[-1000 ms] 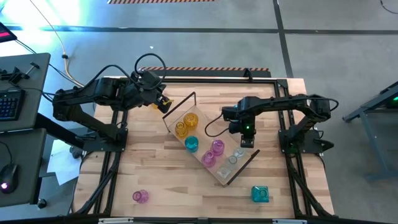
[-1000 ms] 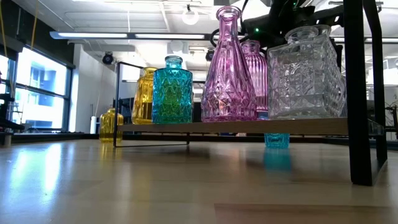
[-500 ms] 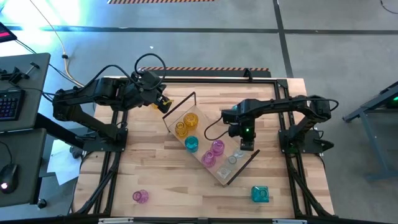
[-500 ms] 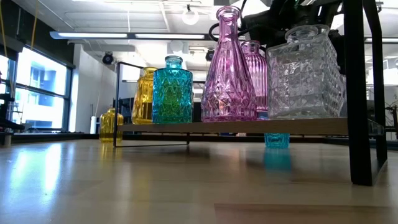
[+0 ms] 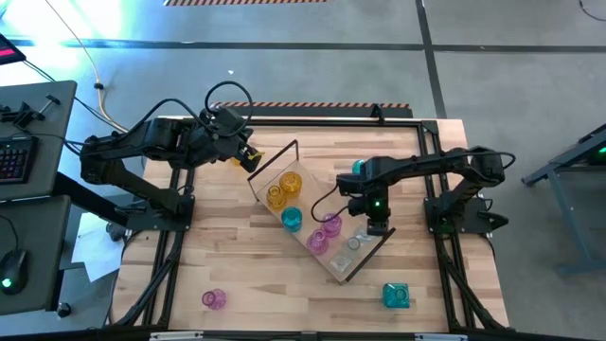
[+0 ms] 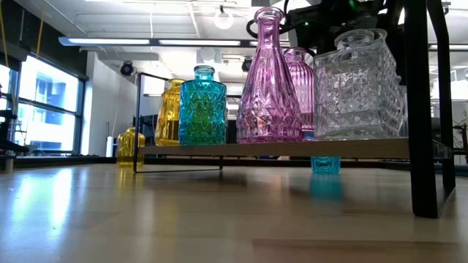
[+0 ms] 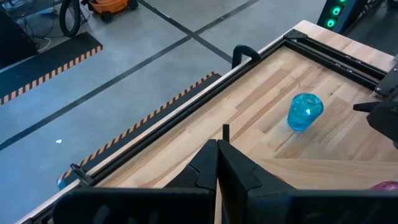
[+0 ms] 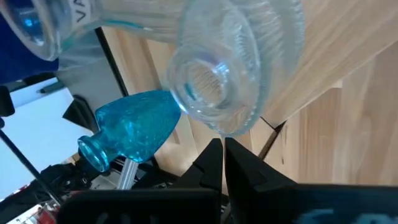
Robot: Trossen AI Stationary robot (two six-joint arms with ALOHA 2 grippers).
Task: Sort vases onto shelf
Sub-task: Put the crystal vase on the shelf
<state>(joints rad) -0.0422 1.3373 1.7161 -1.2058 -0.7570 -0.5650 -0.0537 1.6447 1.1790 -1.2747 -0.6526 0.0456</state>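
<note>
**High view: closed right gripper crowds the clear vases**

High view shows the right gripper (image 5: 378, 225) hanging over the near end of the shelf (image 5: 270, 201), fingers pressed together and holding nothing, just beside the clear vases (image 5: 357, 242). A sideways brush there could, I judge, topple a clear faceted vase (image 6: 358, 84) into the tall pink bottle (image 6: 268, 80); glass on smooth wood slides easily. The shelf is a pale board on thin black loops, carrying amber, teal, pink and clear cut-glass pieces. A teal vase (image 5: 396, 296) and pink vase (image 5: 215, 299) wait on the slatted table. The left gripper (image 5: 248, 157), also closed and empty, rests by the far edge.
</note>
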